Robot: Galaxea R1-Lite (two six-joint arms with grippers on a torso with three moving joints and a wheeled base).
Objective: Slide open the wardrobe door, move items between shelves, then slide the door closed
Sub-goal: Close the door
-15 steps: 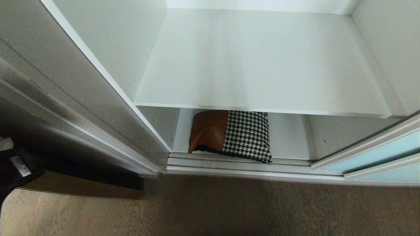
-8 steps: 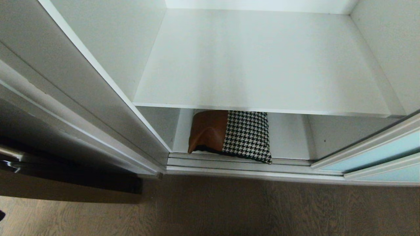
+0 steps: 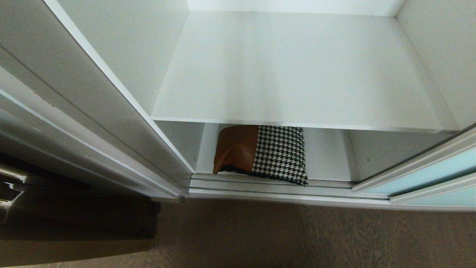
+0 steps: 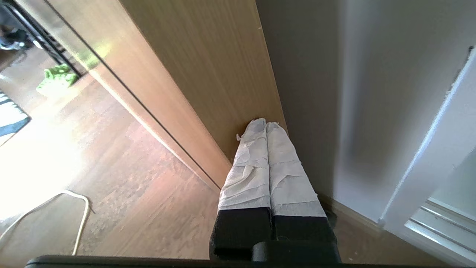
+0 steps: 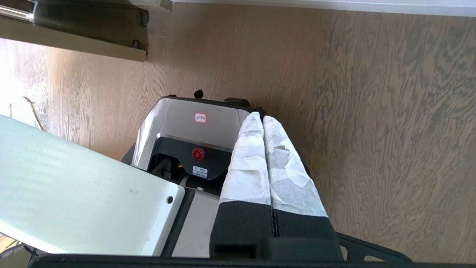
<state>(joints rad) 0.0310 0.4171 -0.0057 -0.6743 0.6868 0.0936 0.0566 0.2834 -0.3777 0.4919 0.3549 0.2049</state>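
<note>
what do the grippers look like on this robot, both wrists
Both look alike: the left gripper and right gripper each have two long tapering fingers wrapped in wrinkled white tape or cloth, set in black blocky bases. No cables or markings show on the fingers themselves.

Patchwork cushion (image 3: pixel 260 154) lies on lower shelf (image 3: pixel 327 156), door (image 3: pixel 424 175) open.

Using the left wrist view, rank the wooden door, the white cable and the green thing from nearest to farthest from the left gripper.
1. The wooden door: its edge is right by the tips of the shut left gripper.
2. The white cable: lying on the floor below.
3. The green thing: far off across the room.
</note>
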